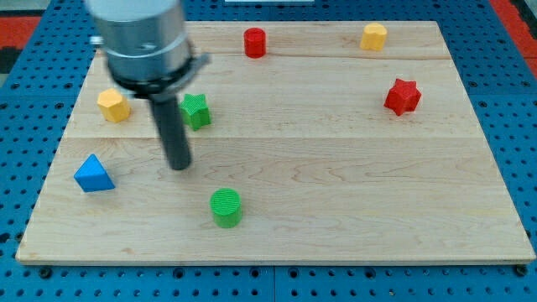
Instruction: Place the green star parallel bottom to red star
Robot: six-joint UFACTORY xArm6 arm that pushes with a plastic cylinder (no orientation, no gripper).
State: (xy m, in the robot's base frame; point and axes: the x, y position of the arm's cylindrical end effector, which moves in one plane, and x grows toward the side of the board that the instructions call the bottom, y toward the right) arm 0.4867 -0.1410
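1. Where the wooden board (336,210) meets the blue pegboard surround (516,101), its four edges all show except at the upper left corner, and none of the blocks hangs over them.
2. My tip (179,166) rests on bare wood below and slightly to the view's left of the green star (195,111), whose left side the rod partly covers; whether rod and star touch cannot be told. The tip is a plain rod end and holds nothing.
3. The red star (403,96) sits well apart at the view's right, near the right edge, with open wood beneath it down to the bottom edge.
4. Between the two stars the middle of the board lies bare.
5. A green cylinder (226,207) stands below the tip, near the bottom edge.
6. A blue triangular block (93,174) and a yellow block (113,105) lie by the left edge.
7. A red cylinder (255,42) and a second yellow block (374,36) sit along the top edge.
8. The arm's grey housing (138,38) is cut off at the view's top and hides the board's upper left corner.
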